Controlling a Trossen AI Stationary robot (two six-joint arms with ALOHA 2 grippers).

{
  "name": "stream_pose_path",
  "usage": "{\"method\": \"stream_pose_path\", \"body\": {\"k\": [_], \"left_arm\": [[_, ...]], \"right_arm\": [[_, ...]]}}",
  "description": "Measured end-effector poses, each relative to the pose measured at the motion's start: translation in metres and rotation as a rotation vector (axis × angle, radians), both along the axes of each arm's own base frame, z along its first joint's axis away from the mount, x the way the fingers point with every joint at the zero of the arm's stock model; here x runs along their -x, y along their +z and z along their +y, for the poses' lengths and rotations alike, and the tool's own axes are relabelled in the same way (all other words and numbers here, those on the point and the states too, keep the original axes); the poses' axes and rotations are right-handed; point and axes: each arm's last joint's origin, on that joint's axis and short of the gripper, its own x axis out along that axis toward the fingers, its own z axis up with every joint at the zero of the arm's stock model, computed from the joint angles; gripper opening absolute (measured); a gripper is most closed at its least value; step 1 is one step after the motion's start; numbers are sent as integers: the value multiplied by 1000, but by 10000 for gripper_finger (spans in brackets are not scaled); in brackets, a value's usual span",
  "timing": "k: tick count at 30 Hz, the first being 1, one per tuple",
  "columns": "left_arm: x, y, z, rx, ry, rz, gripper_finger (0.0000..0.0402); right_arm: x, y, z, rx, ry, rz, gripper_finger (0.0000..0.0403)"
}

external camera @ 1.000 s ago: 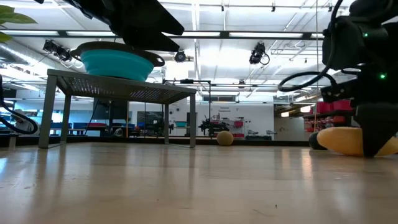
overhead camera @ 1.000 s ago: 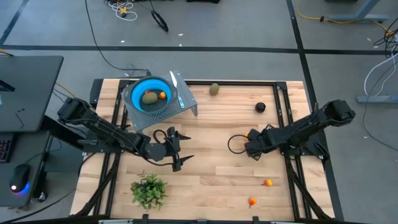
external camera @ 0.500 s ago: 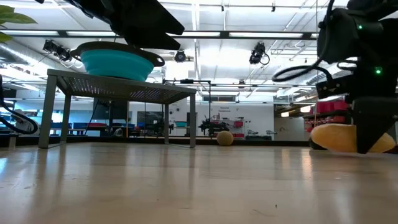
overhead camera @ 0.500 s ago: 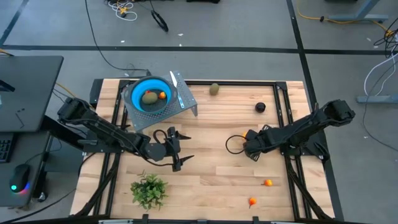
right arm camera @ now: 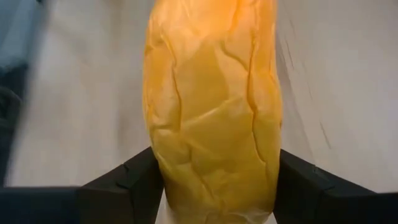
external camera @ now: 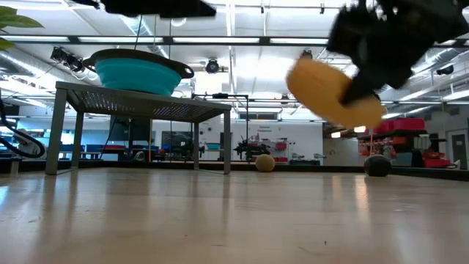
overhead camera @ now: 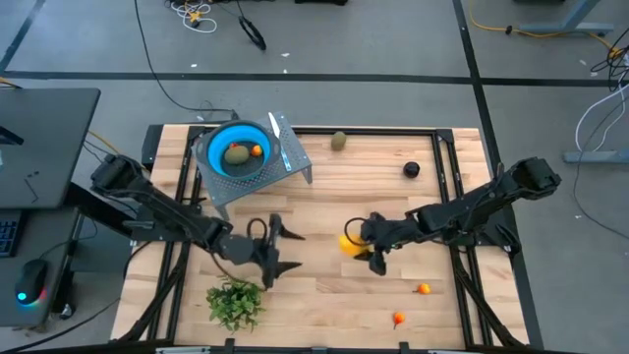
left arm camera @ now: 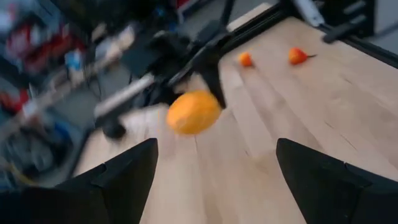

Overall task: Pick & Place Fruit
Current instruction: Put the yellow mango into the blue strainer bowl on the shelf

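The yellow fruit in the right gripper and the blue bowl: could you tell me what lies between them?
Only bare wooden table, seen from above, separates the yellow fruit from the blue bowl.

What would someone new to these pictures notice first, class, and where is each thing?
The eye goes first to the big yellow-orange fruit, clamped in the right gripper and lifted clear above the middle of the wooden table. Next comes the blue bowl on a small metal stand at the far left, already holding two fruits. The left gripper hangs open nearby, beside a green plant.
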Motion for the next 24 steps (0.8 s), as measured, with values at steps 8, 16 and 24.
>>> {"method": "stream_pose_path", "body": {"k": [8, 16, 24], "left_arm": [[6, 4, -15, -259, -142, -33, 366], [4, 4, -14, -254, -205, -31, 396], [4, 1, -12, -213, -239, -3, 399]], "right_arm": [[-24, 6, 9, -36, 63, -257, 241], [-51, -6, 19, -59, 116, -284, 241], [-87, -2, 31, -10, 204, -325, 241]]}}
